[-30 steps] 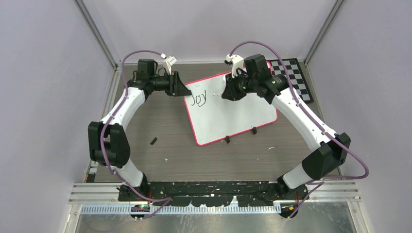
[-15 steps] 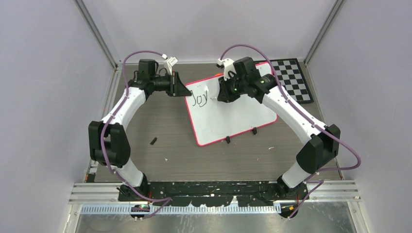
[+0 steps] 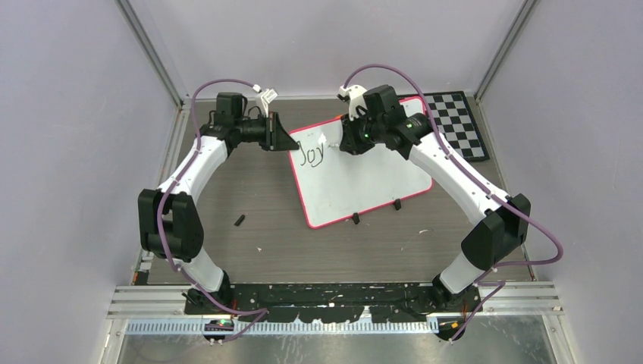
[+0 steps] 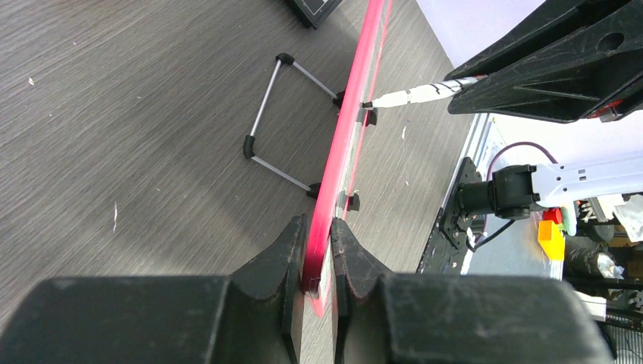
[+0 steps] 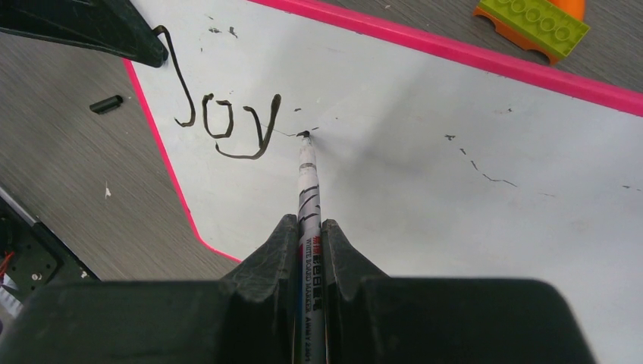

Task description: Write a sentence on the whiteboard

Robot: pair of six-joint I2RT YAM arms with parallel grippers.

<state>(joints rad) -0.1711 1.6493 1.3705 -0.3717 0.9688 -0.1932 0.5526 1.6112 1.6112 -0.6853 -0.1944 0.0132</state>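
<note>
The whiteboard (image 3: 364, 186) lies tilted on the table, its pink rim (image 4: 352, 129) seen edge-on in the left wrist view. My left gripper (image 3: 286, 142) (image 4: 317, 227) is shut on the board's far left corner, one finger on each side of the rim. The sentence (image 3: 309, 155) (image 5: 227, 125) reads "Joy" in dark marker near that corner. My right gripper (image 3: 350, 145) (image 5: 309, 227) is shut on a white marker (image 5: 307, 174) (image 4: 413, 95). The marker's tip touches the whiteboard (image 5: 455, 197) just right of the "y".
A black-and-white checkerboard (image 3: 459, 125) lies behind the board at the right. Two black clips (image 3: 354, 218) sit on the board's near edge, and a wire stand (image 4: 277, 114) folds out beneath it. A small black piece (image 3: 239, 221) lies on the table. A green-and-orange brick (image 5: 531, 19) lies beyond the board.
My right gripper has moved left with the marker, bringing its tip to just after the "y". The left arm has stayed at the board's corner.
</note>
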